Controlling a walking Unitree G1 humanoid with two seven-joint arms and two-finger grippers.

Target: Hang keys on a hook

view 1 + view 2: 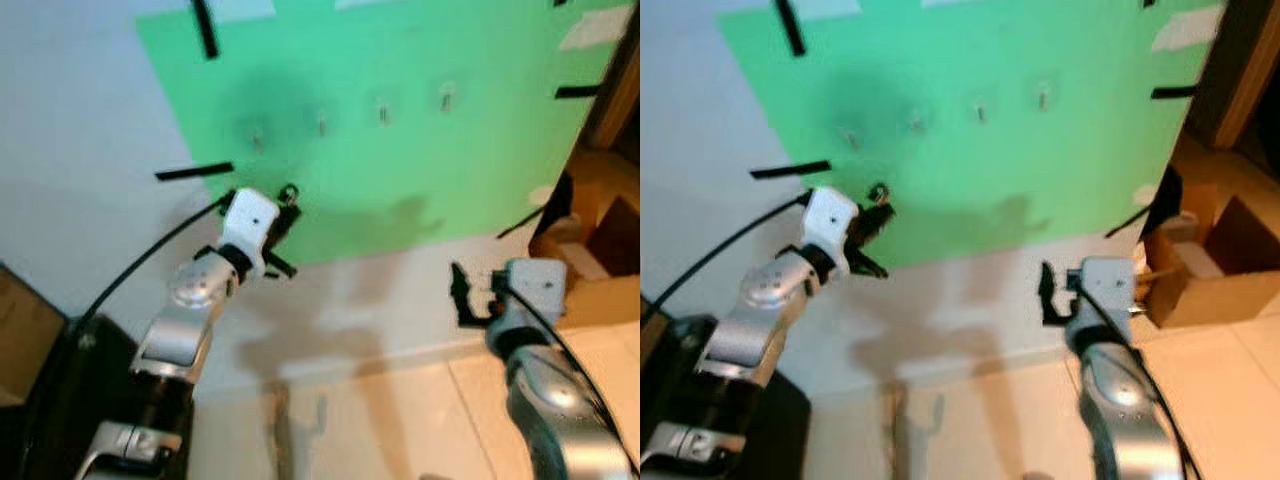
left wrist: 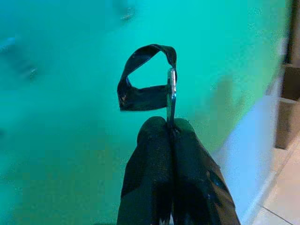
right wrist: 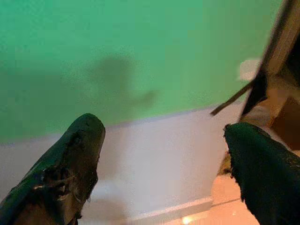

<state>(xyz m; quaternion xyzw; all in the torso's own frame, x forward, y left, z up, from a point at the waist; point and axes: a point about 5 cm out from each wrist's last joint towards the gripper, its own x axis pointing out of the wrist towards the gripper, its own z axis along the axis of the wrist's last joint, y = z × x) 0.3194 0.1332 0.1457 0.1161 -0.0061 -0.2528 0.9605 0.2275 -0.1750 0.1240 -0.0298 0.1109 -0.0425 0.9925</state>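
My left gripper (image 1: 281, 218) is raised in front of a green sheet (image 1: 400, 170) on the wall and is shut on a metal key (image 2: 171, 93). A black strap loop (image 2: 140, 89) stands up from the key above the fingertips. A row of small hooks is fixed to the sheet; the nearest hook (image 1: 258, 138) is above the loop (image 1: 289, 192), apart from it. Others follow to the right (image 1: 322, 123). My right gripper (image 1: 462, 295) hangs lower at the right, facing the white wall. It is open, with nothing between its fingers (image 3: 77, 154).
Black tape strips (image 1: 194, 172) hold the sheet's edges. Open cardboard boxes (image 1: 590, 250) stand on the tiled floor (image 1: 400, 420) at the right. A dark object (image 1: 40, 400) sits at the lower left by my left arm. A black cable (image 1: 140, 265) trails from the left wrist.
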